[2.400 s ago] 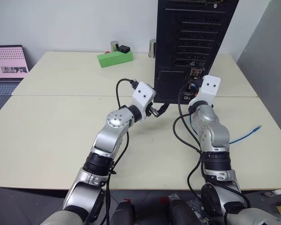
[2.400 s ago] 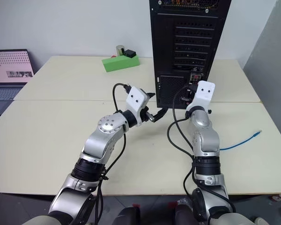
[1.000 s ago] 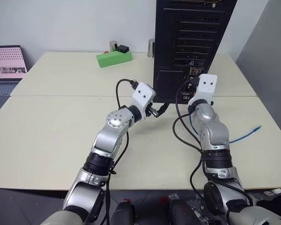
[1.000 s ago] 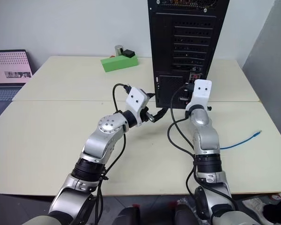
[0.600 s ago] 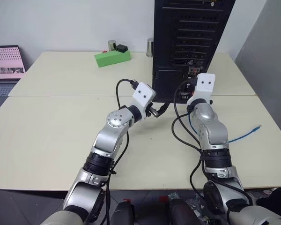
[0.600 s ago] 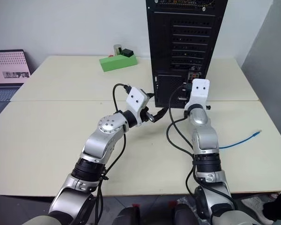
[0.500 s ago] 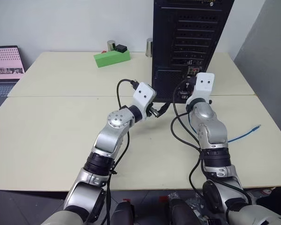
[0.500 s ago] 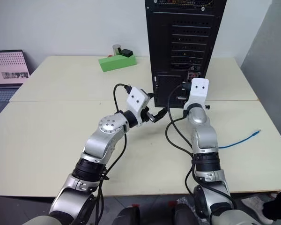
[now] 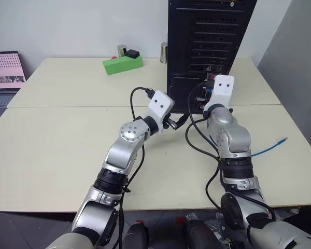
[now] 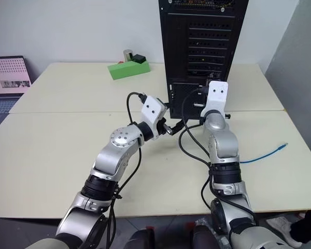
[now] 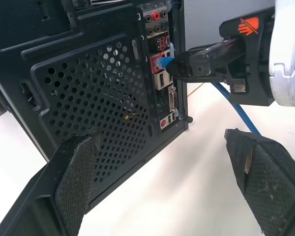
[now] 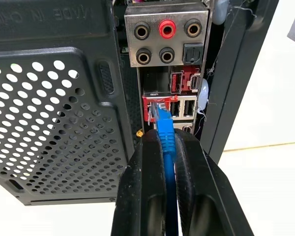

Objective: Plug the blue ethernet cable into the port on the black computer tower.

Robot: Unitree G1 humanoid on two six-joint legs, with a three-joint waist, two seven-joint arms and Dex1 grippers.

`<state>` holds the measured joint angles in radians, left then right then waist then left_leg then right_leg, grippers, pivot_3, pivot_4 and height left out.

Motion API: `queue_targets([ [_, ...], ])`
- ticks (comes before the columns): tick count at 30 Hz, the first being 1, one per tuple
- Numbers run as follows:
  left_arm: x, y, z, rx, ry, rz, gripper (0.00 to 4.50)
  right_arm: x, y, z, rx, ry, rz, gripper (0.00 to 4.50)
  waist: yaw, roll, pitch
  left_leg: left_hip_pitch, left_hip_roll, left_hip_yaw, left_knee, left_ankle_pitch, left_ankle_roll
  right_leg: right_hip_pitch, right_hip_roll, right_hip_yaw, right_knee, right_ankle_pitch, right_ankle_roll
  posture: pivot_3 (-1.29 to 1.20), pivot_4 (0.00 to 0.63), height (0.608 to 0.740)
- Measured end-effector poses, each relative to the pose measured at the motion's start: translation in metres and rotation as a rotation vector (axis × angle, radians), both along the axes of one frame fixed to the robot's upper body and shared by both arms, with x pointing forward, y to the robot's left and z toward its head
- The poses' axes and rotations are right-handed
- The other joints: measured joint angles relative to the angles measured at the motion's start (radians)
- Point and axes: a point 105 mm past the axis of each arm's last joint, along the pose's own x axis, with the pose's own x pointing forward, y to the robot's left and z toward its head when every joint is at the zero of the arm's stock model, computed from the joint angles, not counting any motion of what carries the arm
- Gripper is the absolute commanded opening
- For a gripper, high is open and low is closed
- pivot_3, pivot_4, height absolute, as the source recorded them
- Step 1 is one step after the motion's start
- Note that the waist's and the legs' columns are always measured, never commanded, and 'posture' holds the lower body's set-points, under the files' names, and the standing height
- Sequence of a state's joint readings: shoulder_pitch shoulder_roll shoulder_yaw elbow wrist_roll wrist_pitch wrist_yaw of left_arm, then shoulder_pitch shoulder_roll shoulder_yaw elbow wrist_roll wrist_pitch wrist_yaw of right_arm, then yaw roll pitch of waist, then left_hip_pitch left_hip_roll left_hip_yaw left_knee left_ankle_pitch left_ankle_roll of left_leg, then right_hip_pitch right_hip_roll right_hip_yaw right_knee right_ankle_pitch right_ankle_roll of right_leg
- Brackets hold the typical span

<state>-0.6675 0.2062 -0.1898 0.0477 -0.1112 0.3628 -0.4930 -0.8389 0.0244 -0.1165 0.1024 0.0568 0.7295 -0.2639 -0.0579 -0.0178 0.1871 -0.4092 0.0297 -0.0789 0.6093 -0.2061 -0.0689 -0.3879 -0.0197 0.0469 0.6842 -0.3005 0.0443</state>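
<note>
Your right gripper [image 12: 168,162] is clamped tight on the blue ethernet cable [image 12: 166,135] just behind its plug, and the plug tip sits at the mouth of the red-framed port [image 12: 160,104] on the black computer tower [image 9: 210,46]; whether it has latched you cannot tell. Your left gripper [image 11: 162,182] stands spread wide with nothing in it, hovering low before the perforated vent panel [image 11: 93,103].

The main risk is a skewed push: if the plug meets the port frame at an angle, it may jam on the red rim or slide off toward the USB sockets [image 12: 187,107] at its 3 o'clock. A hard shove could also nudge the tower back on the table [image 9: 57,145], since nothing braces it. The cable may bow between the closed fingers if it slips in them.

Nearest you, the table is bare and roomy. From the right arm, the loose cable tail [image 9: 272,148] trails off at 3 o'clock, close to the table's right edge, so a snag there would tug the plug. At 12 o'clock the tower blocks all forward travel. Far off at 10 o'clock sits a green block [image 9: 122,64], well apart, and a laptop [image 9: 6,70] at the far left.
</note>
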Motion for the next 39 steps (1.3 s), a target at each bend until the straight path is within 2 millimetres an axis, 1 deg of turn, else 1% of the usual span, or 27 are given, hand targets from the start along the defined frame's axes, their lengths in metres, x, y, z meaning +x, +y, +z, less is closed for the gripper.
queue_targets([
  [11,0.0,0.0,0.0,-0.006,0.002,0.0,4.28,0.0,0.006,0.004,0.038,0.026,-0.043,0.01,-0.002,0.0,0.0,-0.001,0.0,0.0,0.0,0.0,0.0,-0.001,0.0,0.0,0.0,0.0,0.0,0.0,0.15,0.74],
  [17,0.006,0.01,0.003,-0.053,0.035,0.007,4.28,0.002,0.007,0.004,0.048,0.029,-0.046,0.01,-0.004,0.0,0.0,-0.001,0.0,0.0,0.0,0.0,0.0,-0.001,0.0,0.0,0.0,0.0,0.0,0.0,0.15,0.74],
  [20,0.011,0.019,0.004,-0.053,0.057,0.008,4.28,0.002,0.008,0.004,0.049,0.026,-0.042,0.01,-0.007,0.0,0.0,-0.001,0.0,0.0,0.0,0.0,0.0,-0.001,0.0,0.0,0.0,0.0,0.0,0.0,0.15,0.74],
  [26,0.016,0.035,-0.003,-0.067,0.149,-0.021,4.28,0.004,0.01,0.003,0.051,0.017,-0.035,0.01,-0.012,0.0,0.0,-0.001,0.0,0.0,0.0,0.0,0.0,-0.001,0.0,0.0,0.0,0.0,0.0,0.0,0.15,0.74],
  [33,0.014,0.032,0.002,-0.066,0.148,-0.061,4.28,0.006,0.015,0.004,0.053,0.017,-0.026,0.0,-0.021,0.0,0.0,-0.001,0.0,0.0,0.0,0.0,0.0,-0.001,0.0,0.0,0.001,0.0,0.0,0.0,0.15,0.74],
  [39,0.011,0.029,0.002,-0.074,0.168,-0.099,4.28,0.008,0.017,0.004,0.045,0.016,-0.018,0.0,-0.026,0.0,0.0,-0.001,0.0,0.0,0.0,0.0,0.0,-0.002,0.0,0.0,0.002,0.0,0.0,0.0,0.15,0.74],
])
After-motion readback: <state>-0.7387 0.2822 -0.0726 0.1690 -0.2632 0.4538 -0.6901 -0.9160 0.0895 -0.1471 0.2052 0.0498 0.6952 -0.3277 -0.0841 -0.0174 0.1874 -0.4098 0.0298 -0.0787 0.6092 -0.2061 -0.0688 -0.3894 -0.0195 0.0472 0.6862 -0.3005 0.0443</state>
